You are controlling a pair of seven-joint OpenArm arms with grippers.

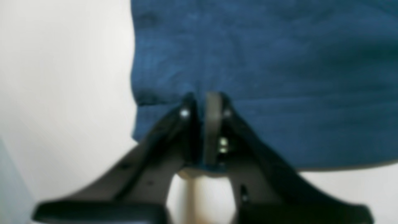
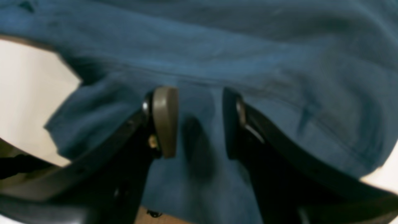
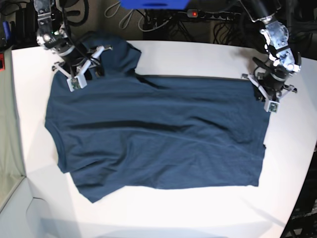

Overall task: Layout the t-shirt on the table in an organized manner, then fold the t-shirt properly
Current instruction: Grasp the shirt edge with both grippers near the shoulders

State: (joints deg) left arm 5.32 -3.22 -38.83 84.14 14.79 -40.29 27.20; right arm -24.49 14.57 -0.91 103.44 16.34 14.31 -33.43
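Observation:
The dark navy t-shirt (image 3: 158, 134) lies spread across the white table (image 3: 198, 59), with wrinkles and a sleeve bunched at the far left. At the shirt's far right corner, my left gripper (image 3: 262, 94) is shut on the t-shirt. In the left wrist view its fingertips (image 1: 205, 102) meet on the edge of the fabric (image 1: 279, 62). My right gripper (image 3: 89, 64) sits at the far left sleeve. In the right wrist view it (image 2: 199, 121) stands open, one pad (image 2: 164, 121) on each side of the cloth (image 2: 248, 46) lying under it.
Cables and a power strip (image 3: 193, 14) run along the far side of the table. A blue object (image 3: 153, 4) sits behind them. The table's curved edge (image 3: 302, 178) passes close to the shirt on the right. White tabletop shows in front of the shirt (image 3: 173, 213).

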